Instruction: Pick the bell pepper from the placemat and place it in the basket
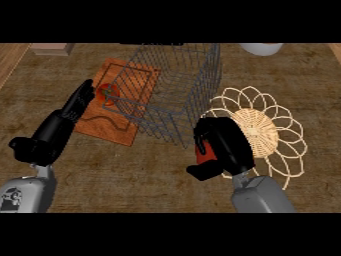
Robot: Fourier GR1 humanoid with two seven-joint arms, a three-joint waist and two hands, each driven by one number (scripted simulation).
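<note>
The bell pepper [200, 150] is showing as a small red patch inside the curled fingers of the right hand [221, 145], which is hiding most of it; it is sitting clear of the placemat and outside the basket, just beside the basket's near right corner and at the left edge of the woven mat.

The brown tabletop [129, 175] is filling most of the head view, with lighter wooden strips running along its left and right sides. On it, the wire basket [177, 85] is standing as the biggest object, its dark grid walls rising open-topped in the upper middle. To its right, the round woven mat [269, 130] with looped petal edging is lying flat, partly covered by the right hand. To the basket's left, the orange-brown rectangular cutting board is lying at a slant, its far right part running under the basket's wall.

The left hand [73, 107] is reaching over this orange board with straight, relaxed fingers, holding nothing, its fingertips near a small red object [108, 93] that is lying on the board's upper part beside the basket wall.

At the top edge, a white rounded object [261, 48] and a pinkish block [52, 48] are showing only partly.
</note>
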